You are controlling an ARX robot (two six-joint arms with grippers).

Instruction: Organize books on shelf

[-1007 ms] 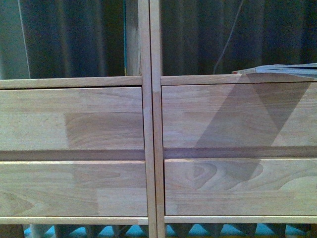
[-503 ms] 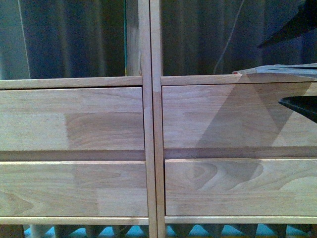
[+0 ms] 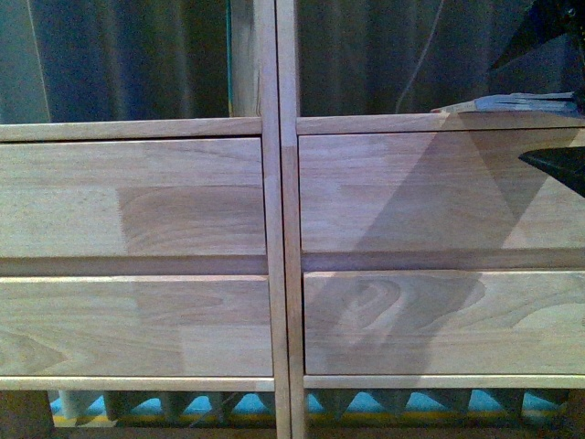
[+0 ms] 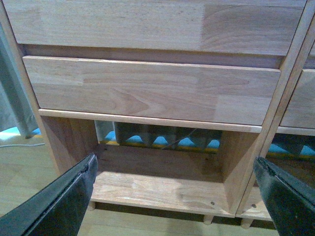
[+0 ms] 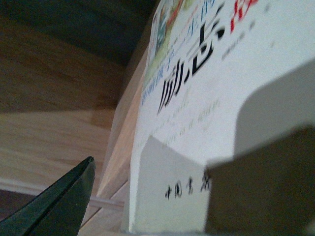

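Bearing black "励志", white book point(image 5: 211, 113)

Dark pleated grey curtain point(image 3: 137, 55) across the back, thin pale cord point(image 3: 419, 69) down it; bright blue strip point(image 3: 366, 402) low behind; glossy pale wood floor point(image 4: 19, 169).

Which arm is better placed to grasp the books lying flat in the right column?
Right. The right gripper is open, close to the books on the shelf; the left gripper, open, faces a lower compartment with no book in view.
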